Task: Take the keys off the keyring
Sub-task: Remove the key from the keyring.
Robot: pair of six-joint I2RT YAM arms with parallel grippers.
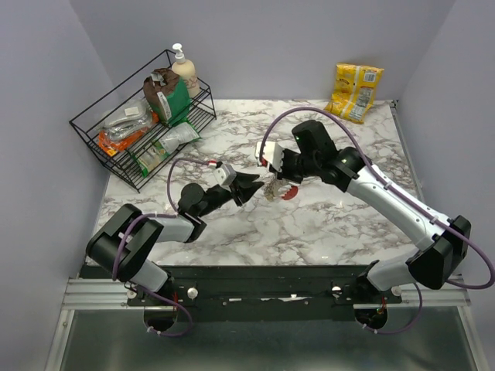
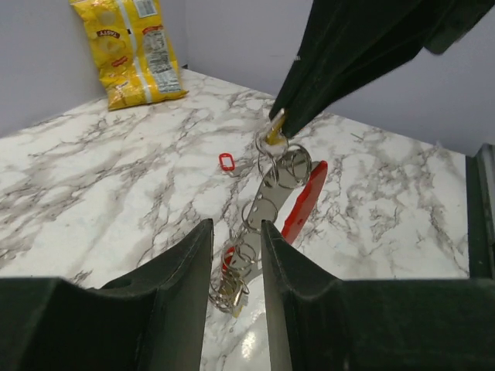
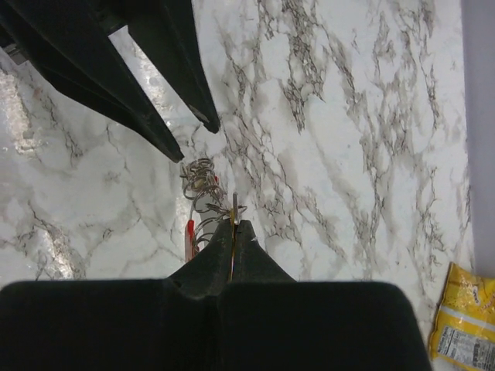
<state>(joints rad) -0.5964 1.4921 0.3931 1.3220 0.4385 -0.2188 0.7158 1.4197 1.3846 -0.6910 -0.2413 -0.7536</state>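
The keyring bunch point(image 2: 267, 197) hangs above the marble table: several thin metal rings point(image 2: 292, 166), a silvery plate with holes and a red strap point(image 2: 306, 197). My right gripper point(image 3: 234, 224) is shut on a thin yellow-headed key point(image 2: 274, 133) at the top of the bunch and holds it up. My left gripper point(image 2: 236, 226) is open, with its fingertips just short of the lower rings and keys point(image 2: 230, 287). In the top view both grippers meet at mid-table, left gripper point(image 1: 249, 188) and right gripper point(image 1: 275, 180), with the bunch point(image 1: 273, 192) between them.
A small red tag point(image 2: 226, 161) lies on the table beyond the bunch. A yellow snack bag point(image 1: 354, 91) leans at the back right. A black wire rack point(image 1: 139, 131) with packets and a soap bottle point(image 1: 184, 69) stands at the back left.
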